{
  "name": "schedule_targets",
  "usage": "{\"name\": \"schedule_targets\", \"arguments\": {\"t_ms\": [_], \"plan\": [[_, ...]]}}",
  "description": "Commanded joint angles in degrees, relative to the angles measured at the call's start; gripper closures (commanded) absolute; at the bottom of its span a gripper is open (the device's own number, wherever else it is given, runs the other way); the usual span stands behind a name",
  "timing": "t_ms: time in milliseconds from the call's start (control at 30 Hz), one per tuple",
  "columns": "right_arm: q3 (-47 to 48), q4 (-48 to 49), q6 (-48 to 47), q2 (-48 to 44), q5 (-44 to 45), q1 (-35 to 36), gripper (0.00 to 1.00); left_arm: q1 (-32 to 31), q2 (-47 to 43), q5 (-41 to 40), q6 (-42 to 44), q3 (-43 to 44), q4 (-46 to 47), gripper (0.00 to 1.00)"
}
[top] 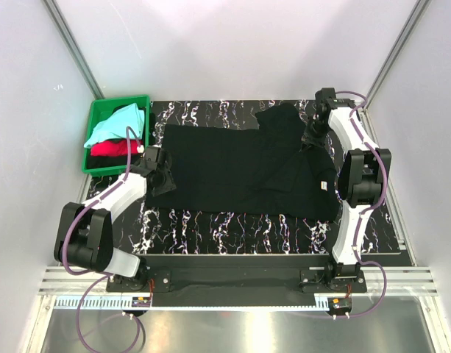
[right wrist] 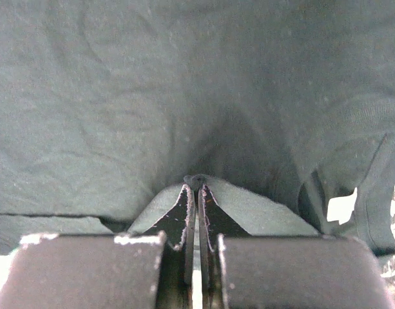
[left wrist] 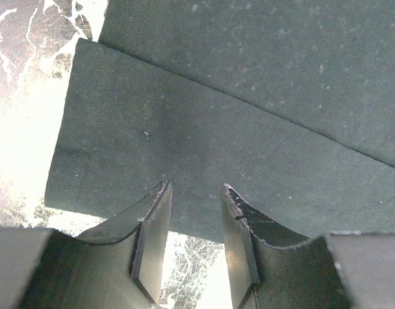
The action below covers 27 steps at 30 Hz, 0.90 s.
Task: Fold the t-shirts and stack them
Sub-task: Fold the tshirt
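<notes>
Top view: a large plain black short-sleeved cotton t-shirt (top: 232, 165) lies spread across my black, white-streaked tabletop (top: 225, 220), with one sleeve raised at the far right corner. A small white label (top: 324, 185) shows near its right edge.

My right gripper (top: 310, 140) holds that raised part. In the right wrist view its jaws are pressed together (right wrist: 196, 181) on a pinched fold of the black t-shirt (right wrist: 120, 96).

My left gripper (top: 157, 175) sits at the shirt's left edge. In the left wrist view its fingers (left wrist: 155, 219) stand apart over the shirt's near edge, with nothing between them.

Far left: a green plastic crate (top: 100, 168) stands just beside the shirt. It holds a pale aqua t-shirt (top: 118, 121) lying on a red t-shirt (top: 111, 148).
</notes>
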Motion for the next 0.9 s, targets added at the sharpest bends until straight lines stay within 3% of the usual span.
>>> {"name": "schedule_targets", "arguments": {"t_ms": [0, 233, 300, 333, 400, 433, 467, 667, 867], "plan": [[4.11, 0.98, -0.19, 1.89, 1.75, 0.36, 1.00, -0.08, -2.47, 1.31, 0.00, 0.95, 0.23, 0.59], [7.62, 0.72, 0.60, 6.81, 0.09, 0.27, 0.98, 0.01, -3.53, 2.98, -0.18, 0.86, -1.44, 0.59], [8.42, 0.19, 1.39, 7.60, -1.31, -0.78, 0.84, -0.08, -3.44, 3.33, 0.08, 1.12, -1.62, 0.59], [8.33, -0.60, 2.35, 7.00, -1.67, -1.66, 0.68, 0.01, -3.36, 3.42, 0.61, 1.47, -2.14, 0.58], [5.45, -1.30, 3.85, 2.81, -2.46, -5.85, 0.51, 0.01, -3.53, 3.25, 0.96, 2.61, -3.81, 0.58], [0.99, -1.57, 5.77, 0.51, -2.38, -7.28, 0.37, 0.01, -3.79, 3.25, 1.75, 2.97, -4.08, 0.57], [-2.01, -1.48, 6.83, -2.12, -2.29, -8.60, 0.31, 0.01, -3.97, 3.25, 2.02, 3.23, -4.17, 0.57], [-25.80, -1.66, 10.44, -23.04, 4.56, -13.08, 0.18, 0.27, -4.06, 4.03, 2.81, 2.53, -3.91, 0.57], [-41.32, 0.62, 16.07, -31.24, 0.80, -21.42, 0.27, 2.37, 0.15, 5.88, 2.55, 1.48, -2.68, 0.57]]}}
